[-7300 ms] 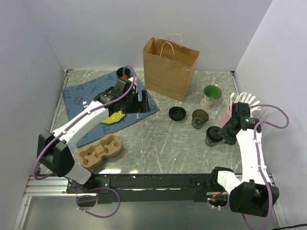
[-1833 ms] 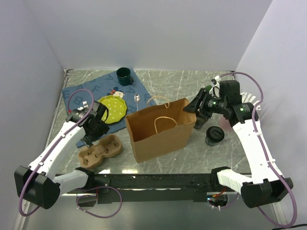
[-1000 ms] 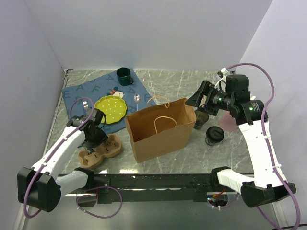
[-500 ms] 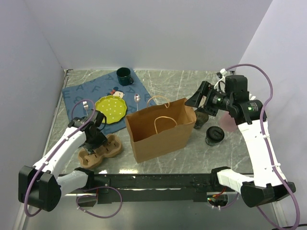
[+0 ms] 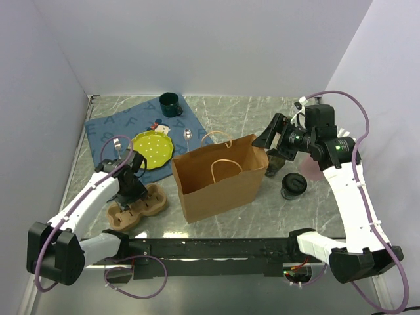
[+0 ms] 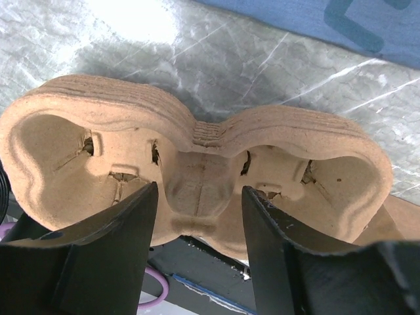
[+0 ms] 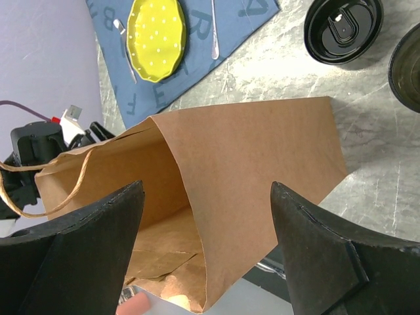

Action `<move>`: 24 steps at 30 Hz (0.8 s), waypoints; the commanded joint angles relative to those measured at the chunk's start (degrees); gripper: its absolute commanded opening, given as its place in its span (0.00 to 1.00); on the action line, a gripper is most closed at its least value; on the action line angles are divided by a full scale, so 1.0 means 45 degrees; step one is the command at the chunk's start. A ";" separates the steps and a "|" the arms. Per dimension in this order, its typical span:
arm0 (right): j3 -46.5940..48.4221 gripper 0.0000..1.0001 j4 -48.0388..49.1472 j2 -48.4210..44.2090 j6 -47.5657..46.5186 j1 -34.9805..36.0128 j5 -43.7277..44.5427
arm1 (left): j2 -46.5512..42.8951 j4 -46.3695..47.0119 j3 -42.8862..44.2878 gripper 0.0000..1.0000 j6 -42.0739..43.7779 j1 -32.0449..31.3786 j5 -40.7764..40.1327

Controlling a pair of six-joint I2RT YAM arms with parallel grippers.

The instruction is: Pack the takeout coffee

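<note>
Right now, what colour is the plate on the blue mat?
The plate is yellow with white dots; right wrist view.

I'm looking at a grey marbled table with walls on 3 sides. A blue lettered mat covers its far-left part. A cardboard 2-cup carrier lies at front left, near the mat's near edge. A brown paper bag stands upright and open at centre. To its right sits the lidded takeout coffee, with 1 open dark cup just behind it.
</note>
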 commanded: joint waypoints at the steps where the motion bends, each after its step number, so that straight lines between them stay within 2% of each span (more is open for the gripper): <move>1: 0.0203 0.84 0.0455 0.0068 -0.0008 0.0083 0.0119 | 0.0195 0.0367 0.0208 0.60 0.0206 0.0056 0.0089; 15: 0.0242 0.84 0.0514 0.0283 -0.0144 0.0082 0.0061 | 0.0235 0.0290 0.0266 0.52 0.0128 0.0056 0.0129; 22: 0.0242 0.84 0.0553 0.0361 -0.0184 0.0083 0.0080 | -0.0058 -0.0218 0.0617 0.40 -0.0243 0.0056 0.0089; 24: 0.0223 0.84 0.0592 0.0361 -0.0164 0.0083 0.0002 | -0.0019 -0.0452 0.0774 0.39 -0.0244 0.0056 -0.0027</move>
